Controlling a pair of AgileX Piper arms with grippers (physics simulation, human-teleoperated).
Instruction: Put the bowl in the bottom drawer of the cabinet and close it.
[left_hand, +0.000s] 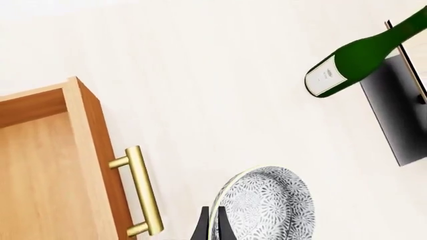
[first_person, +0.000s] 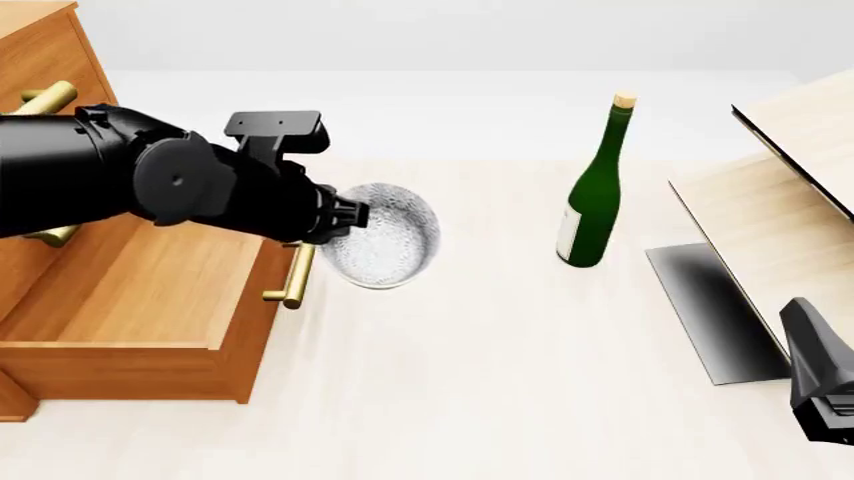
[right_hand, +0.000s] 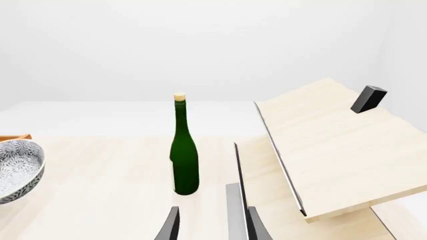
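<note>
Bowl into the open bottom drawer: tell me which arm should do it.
Left. Its gripper has jaws closed on the rim of the bowl, right beside the open bottom drawer. The right gripper is empty, far across past the bottle.

The left arm (first_person: 94, 175) is a glossy black, thick rounded cylinder with a round joint cap, and a flat black rectangular bracket (first_person: 278, 125) sits behind its thin, tapered black fingers (left_hand: 200, 227). The right gripper (right_hand: 213, 220) has matching dark, blade-like fingers with grey faces.
</note>
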